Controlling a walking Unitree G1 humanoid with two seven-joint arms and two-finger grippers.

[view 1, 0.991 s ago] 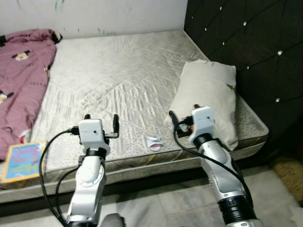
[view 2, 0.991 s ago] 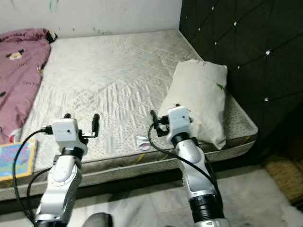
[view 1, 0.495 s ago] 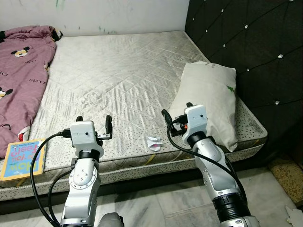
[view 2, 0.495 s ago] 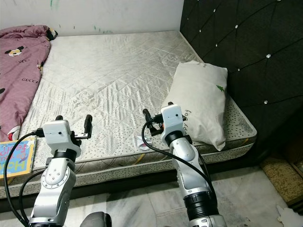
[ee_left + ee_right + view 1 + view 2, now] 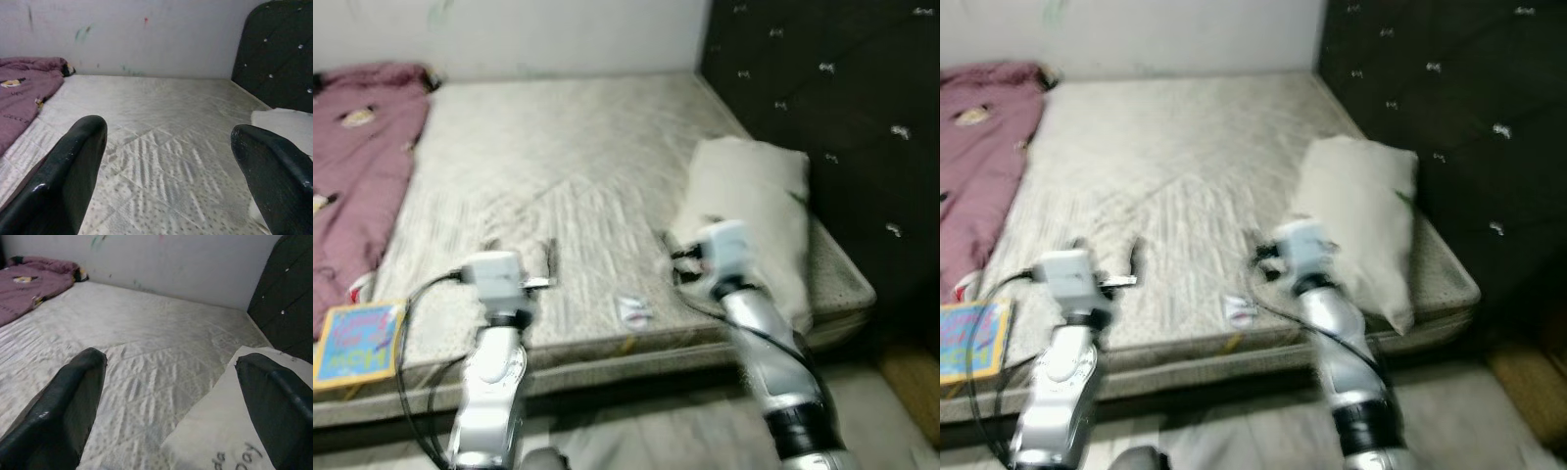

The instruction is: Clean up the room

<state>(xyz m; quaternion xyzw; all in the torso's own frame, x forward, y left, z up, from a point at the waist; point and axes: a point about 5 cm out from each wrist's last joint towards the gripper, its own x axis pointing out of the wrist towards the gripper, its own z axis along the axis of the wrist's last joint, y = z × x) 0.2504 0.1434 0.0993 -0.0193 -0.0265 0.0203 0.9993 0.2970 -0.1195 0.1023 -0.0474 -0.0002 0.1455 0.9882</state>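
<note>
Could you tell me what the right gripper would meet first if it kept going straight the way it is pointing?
Probably the far wall: the white pillow lies below the path of the open right gripper, under one of its fingers. Beyond is bare mattress, then the wall. Depth is hard to judge here.

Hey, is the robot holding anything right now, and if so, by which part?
Nothing is held. The left gripper and right gripper are both open over the mattress, with only bedding between their fingers.
</note>
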